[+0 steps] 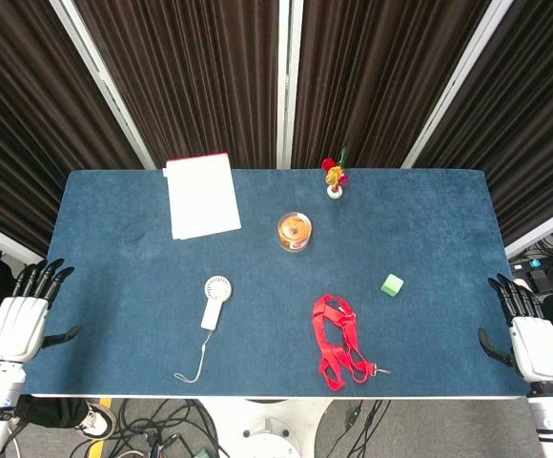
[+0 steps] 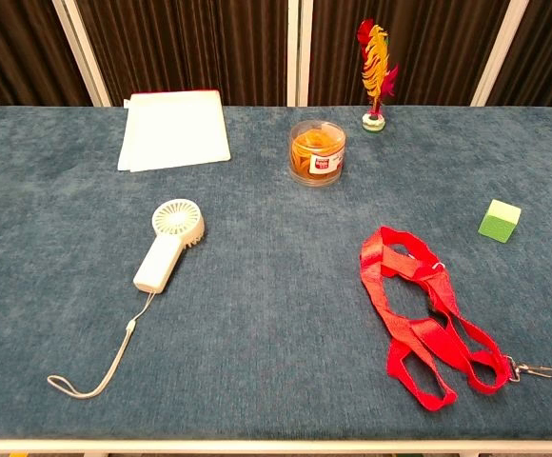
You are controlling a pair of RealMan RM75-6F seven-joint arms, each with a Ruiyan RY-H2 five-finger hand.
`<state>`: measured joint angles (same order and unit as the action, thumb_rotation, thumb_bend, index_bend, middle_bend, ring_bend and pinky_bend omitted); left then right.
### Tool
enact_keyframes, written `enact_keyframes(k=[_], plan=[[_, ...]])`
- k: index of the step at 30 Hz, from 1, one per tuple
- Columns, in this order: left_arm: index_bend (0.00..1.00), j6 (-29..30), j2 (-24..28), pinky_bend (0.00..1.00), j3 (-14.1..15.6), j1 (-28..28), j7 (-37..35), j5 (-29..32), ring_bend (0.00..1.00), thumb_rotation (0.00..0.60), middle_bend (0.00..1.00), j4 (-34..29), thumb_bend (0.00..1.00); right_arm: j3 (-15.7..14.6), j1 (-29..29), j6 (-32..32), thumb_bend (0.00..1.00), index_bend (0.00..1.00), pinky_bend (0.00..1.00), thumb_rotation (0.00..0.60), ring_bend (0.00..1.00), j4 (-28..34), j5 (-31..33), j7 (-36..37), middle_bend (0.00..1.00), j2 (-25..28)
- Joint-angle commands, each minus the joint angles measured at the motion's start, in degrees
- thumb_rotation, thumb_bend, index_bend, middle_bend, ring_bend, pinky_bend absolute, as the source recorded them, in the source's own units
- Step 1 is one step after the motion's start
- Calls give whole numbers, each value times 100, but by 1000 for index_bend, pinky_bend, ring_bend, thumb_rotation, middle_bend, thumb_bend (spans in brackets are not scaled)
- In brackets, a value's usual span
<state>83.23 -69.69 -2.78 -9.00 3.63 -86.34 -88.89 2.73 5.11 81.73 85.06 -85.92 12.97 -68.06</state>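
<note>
Table: a wide table (image 1: 114, 286) covered in blue fabric, with dark curtains behind it.
Jar: a clear round plastic jar (image 2: 317, 152) with a small label on its side stands near the middle of the far half; it holds something orange that cannot be made out.
Small holder: a tiny white and green base (image 2: 372, 122) just right of the jar, near the far edge, holds upright feathers (image 2: 375, 59) in red and yellow.
Fan: a white handheld fan (image 2: 169, 244) lies flat on the left half, its round grille toward the far side, with a thin wrist cord (image 2: 105, 367) trailing to the near edge.
Lanyard: a red lanyard (image 2: 419, 314) lies in loose loops on the right half, its metal clip (image 2: 531, 369) near the near edge.
Block: a small light green block (image 2: 499, 220) sits right of the lanyard, apart from it.
Booklet: a white booklet (image 1: 201, 195) with a red edge lies flat at the far left.
Left hand: the left hand (image 1: 27, 320) hangs off the table's left edge, fingers spread and straight, holding nothing.
Right hand: the right hand (image 1: 527, 334) hangs off the right edge, fingers extended, holding nothing.
</note>
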Motion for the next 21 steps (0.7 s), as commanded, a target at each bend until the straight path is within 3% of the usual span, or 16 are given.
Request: enact_keyframes(k=[1,18,20,21], plan=[[129,12,7,72,-1,-3,10,-17,0,582,54,-2,0,-13,-5,12,317,0,0,600,0,5,-20,-23,0,-4],[129,-22,123,74,16,-17,64,-29,0,597,54,-181,0,-42,-5,8,318,0,0,600,0,108,-53,-85,0,12],[129,24,99,121,-7,-1,74,-10,51,600,73,-206,0,-51,-10,31,319,0,0,600,0,99,-81,-97,0,19],[128,109,34,211,-47,16,130,0,145,600,114,-180,0,-44,-1,36,319,0,0,600,0,97,-92,-93,0,24]])
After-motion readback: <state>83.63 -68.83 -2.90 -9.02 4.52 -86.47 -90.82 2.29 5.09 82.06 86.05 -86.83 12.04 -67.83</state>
